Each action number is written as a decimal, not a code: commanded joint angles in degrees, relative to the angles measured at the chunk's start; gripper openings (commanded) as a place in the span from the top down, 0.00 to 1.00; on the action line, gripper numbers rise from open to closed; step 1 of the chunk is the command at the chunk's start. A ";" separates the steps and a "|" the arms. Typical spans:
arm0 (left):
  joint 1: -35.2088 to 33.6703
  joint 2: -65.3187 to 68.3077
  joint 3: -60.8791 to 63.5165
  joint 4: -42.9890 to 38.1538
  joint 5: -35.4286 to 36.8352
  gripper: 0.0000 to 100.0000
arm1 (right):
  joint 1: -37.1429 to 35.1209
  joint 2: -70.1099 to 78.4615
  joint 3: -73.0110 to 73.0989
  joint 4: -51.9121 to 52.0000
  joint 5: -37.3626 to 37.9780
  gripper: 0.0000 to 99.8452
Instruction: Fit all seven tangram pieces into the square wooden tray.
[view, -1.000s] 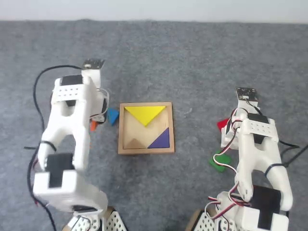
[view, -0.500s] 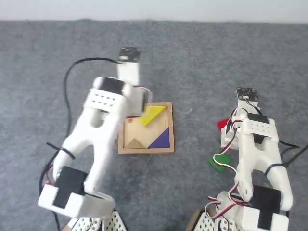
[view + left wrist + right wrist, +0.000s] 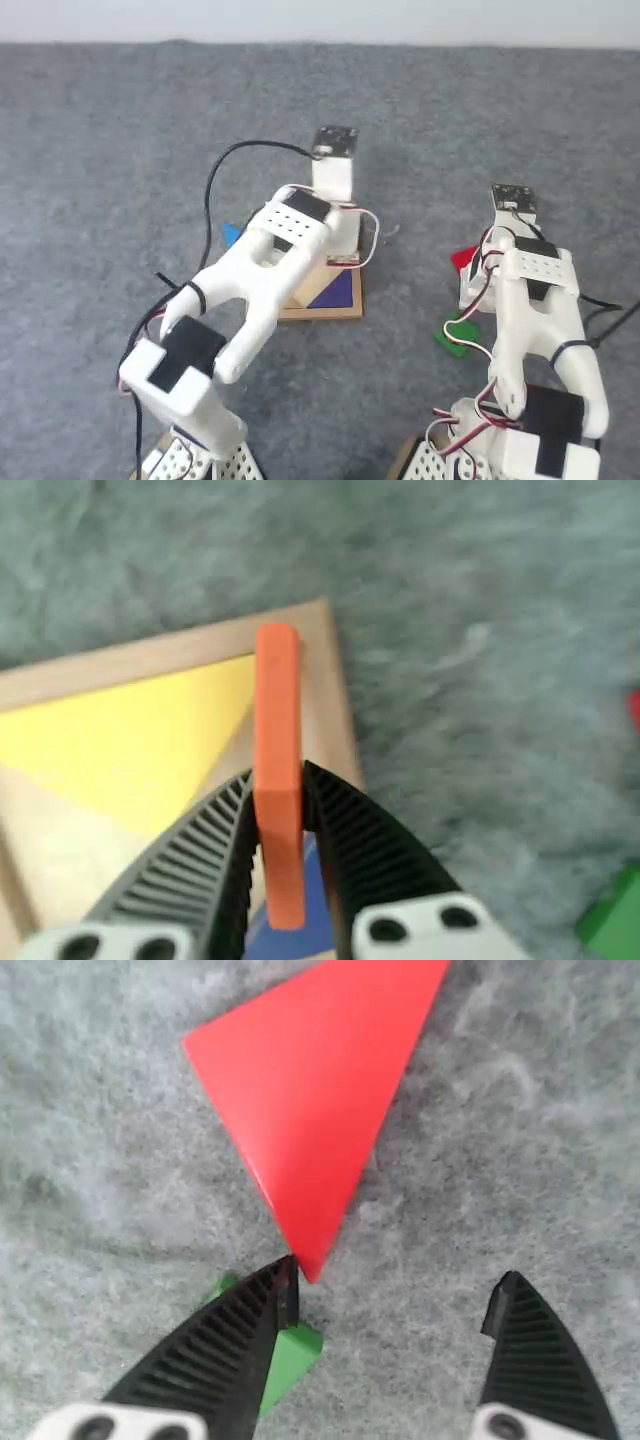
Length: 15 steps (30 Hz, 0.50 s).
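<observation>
The orange piece (image 3: 277, 690) stands on its thin edge between the fingers of my left gripper (image 3: 278, 780), which is closed narrowly on the piece's two flat faces. Its far end reaches out past my fingertips. I hold it above the wooden tray (image 3: 330, 695), near the tray's corner and close to one rim.

Under the orange piece, the yellow triangle (image 3: 130, 730) lies flat in the tray, with one side along the rim. The purple piece (image 3: 338, 290) sits in the corner of the tray nearest my base. Bare wood shows on the tray floor beside the yellow triangle. In the high view, my left arm crosses over most of the tray. The blue piece (image 3: 231, 235) lies on the grey carpet (image 3: 120, 150), just outside the tray on the side away from my other arm.

My right gripper (image 3: 395, 1295) is spread wide above the carpet, well apart from the tray, and holds nothing. The red triangle (image 3: 320, 1100) lies flat ahead of it. The triangle's sharp corner is just beside one fingertip (image 3: 285, 1285); I cannot tell whether they touch. The green piece (image 3: 285, 1355) shows partly from under that same finger. The carpet between my open fingers is bare.
</observation>
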State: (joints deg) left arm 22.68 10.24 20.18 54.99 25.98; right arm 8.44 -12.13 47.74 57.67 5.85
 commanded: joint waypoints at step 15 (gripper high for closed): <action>0.26 4.84 -4.79 -0.88 0.79 0.89 | 0.66 -1.80 -0.35 -0.13 -0.09 0.69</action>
State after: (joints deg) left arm 23.65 16.04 18.42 54.73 26.07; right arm 8.44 -12.13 47.74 57.67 5.85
